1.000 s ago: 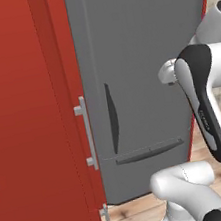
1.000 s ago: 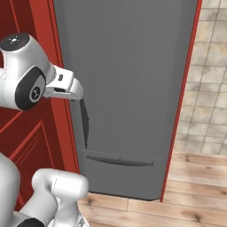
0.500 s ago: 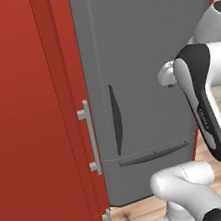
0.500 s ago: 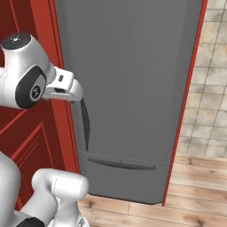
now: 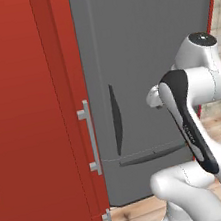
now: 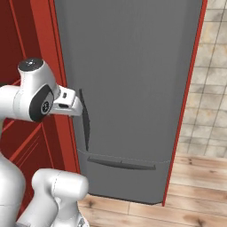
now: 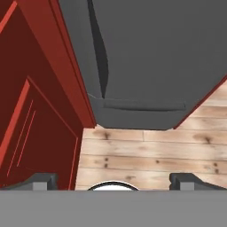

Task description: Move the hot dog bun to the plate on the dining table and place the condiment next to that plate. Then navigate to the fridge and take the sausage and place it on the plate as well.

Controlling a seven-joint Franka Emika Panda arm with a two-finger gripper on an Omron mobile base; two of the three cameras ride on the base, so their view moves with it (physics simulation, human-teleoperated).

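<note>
Closed grey fridge (image 5: 148,51) beside red cabinets (image 5: 28,120), fingers (image 7: 44,181) spread wide, holding nothing

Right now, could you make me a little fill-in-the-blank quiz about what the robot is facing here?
1. The fridge door is ____.
2. The cabinets beside the fridge are ____ in colour.
3. The floor is made of ____ planks.
4. The robot's fingers stand wide ____.

Missing words: shut; red; wooden; open
</note>
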